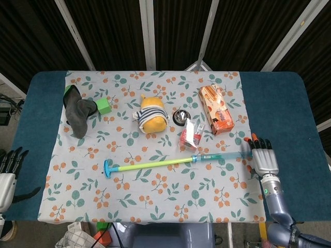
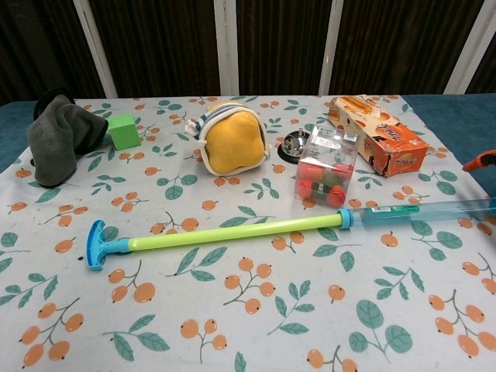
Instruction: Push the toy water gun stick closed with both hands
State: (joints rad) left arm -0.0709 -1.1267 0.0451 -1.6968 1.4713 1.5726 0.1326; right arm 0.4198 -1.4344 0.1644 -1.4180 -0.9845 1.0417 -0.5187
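Left hand [image 1: 7, 173]: I've got it parked off the table's left edge, fingers spread, grasping nothing, well apart from the toy.
Plunger handle [image 1: 107, 168]: the blue T-grip sits toward the left of the floral cloth [image 1: 155, 206], bare cloth around it; I'd bring my left palm square against its flat end.
Toy water gun stick [image 1: 176, 161]: lies fully extended across the cloth's front half, the green rod running rightward into the clear blue barrel [image 1: 225, 155].
Packaged toy [image 1: 190, 134]: just behind the rod-barrel joint, so I judge I should keep the push along the stick's axis, not sideways.
Right hand [image 1: 262, 160]: over the barrel's nozzle end, fingers straight and apart, released; I cannot tell whether it touches.
Room: open cloth in front of the stick; the right cloth edge lies beside my right hand.
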